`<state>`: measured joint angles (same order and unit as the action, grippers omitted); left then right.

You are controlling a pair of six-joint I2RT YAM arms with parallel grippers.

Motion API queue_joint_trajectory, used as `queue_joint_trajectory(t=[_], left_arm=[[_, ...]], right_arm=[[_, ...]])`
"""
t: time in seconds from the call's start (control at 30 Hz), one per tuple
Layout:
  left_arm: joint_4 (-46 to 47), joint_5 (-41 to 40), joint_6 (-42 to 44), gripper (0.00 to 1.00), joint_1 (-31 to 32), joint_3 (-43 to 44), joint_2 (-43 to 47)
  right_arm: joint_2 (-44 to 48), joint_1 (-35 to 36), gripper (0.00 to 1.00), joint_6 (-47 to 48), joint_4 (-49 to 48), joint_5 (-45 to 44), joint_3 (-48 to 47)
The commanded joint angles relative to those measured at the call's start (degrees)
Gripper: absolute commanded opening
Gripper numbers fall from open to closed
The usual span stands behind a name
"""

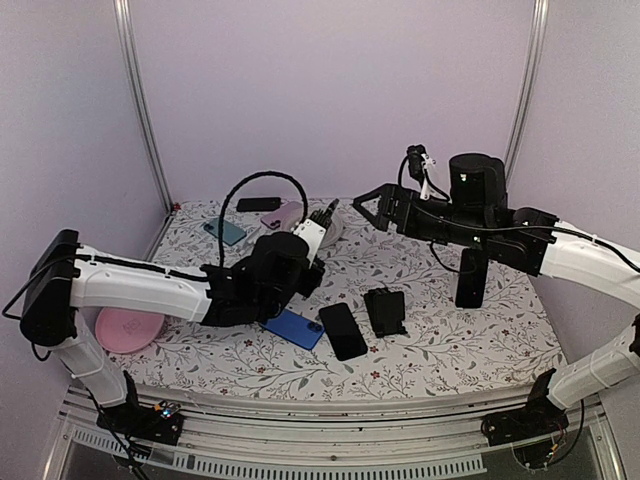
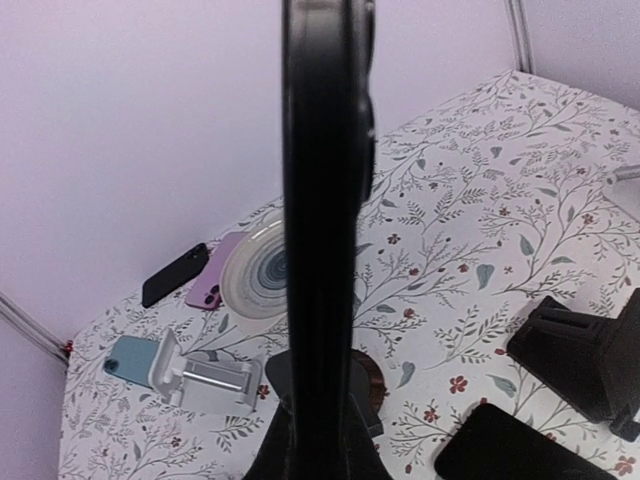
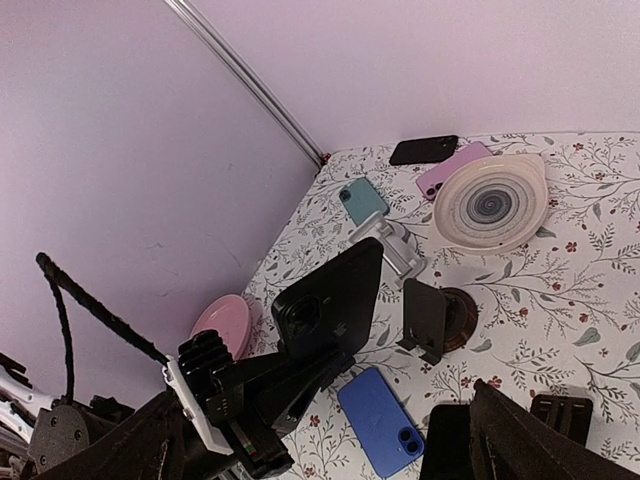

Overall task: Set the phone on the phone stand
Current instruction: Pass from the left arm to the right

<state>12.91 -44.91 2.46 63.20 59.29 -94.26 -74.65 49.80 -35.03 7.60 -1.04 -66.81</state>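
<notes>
- Phone (image 3: 330, 295): black, held upright clear of the table, close to the white stand (image 3: 392, 247) but not seated on it.
- Left gripper (image 3: 322, 358) is clamped on the phone's lower end.
- Right gripper (image 1: 372, 207) is spread wide and empty, off to the right of the white stand.
- Pickup looks done; seating the phone and letting go remain.

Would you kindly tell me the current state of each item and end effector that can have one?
left end effector: shut on the black phone
black phone: held upright above the table, not on any stand
right end effector: open, holding nothing
white phone stand: empty
black phone stand: empty
blue phone: lying flat, back side up
</notes>
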Motion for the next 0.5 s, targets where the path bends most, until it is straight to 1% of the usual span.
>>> queue_joint_trajectory(t=[0.0, 0.3, 0.47], left_arm=[[7.83, -10.15, 8.67, 0.00, 1.40, -0.40, -1.00], [25.84, -18.78, 27.31, 0.00, 3.79, -3.47, -4.11], [42.85, -22.20, 42.75, 0.00, 5.09, -5.24, -7.44]], right_arm=[[-1.04, -0.28, 0.99, -0.17, -3.33, 3.85, -0.24], [-2.50, -0.45, 1.00, -1.72, -4.14, 5.70, -1.87], [-2.04, -0.53, 0.99, -2.44, -4.23, 5.22, -1.85]])
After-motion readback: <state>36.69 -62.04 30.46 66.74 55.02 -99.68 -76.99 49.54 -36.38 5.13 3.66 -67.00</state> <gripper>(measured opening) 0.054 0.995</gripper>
